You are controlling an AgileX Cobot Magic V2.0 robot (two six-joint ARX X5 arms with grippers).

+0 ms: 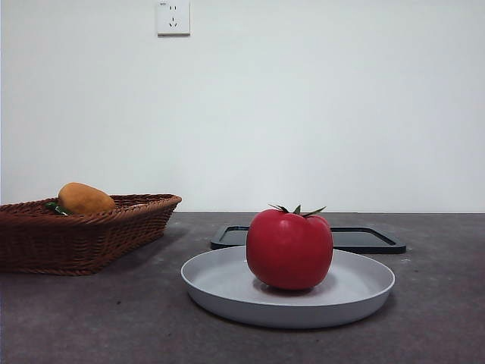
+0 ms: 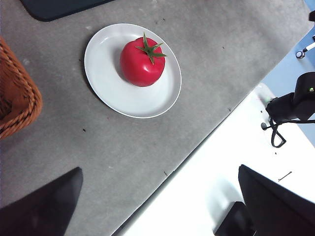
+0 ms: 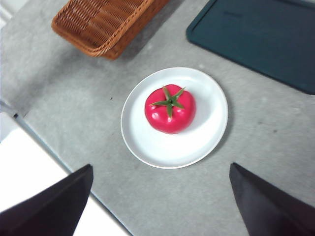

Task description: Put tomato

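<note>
The tomato (image 1: 289,250) sits on the white plate (image 1: 227,292), both grippers spread and empty above, so a careless grasp could roll it off.

My left tool (image 2: 160,206) is hanging open high over the table (image 2: 211,64), holding nothing. The tomato (image 2: 142,62) is sitting upright on the white plate (image 2: 110,88). A wicker basket (image 2: 15,93) is lying near the plate.
</note>
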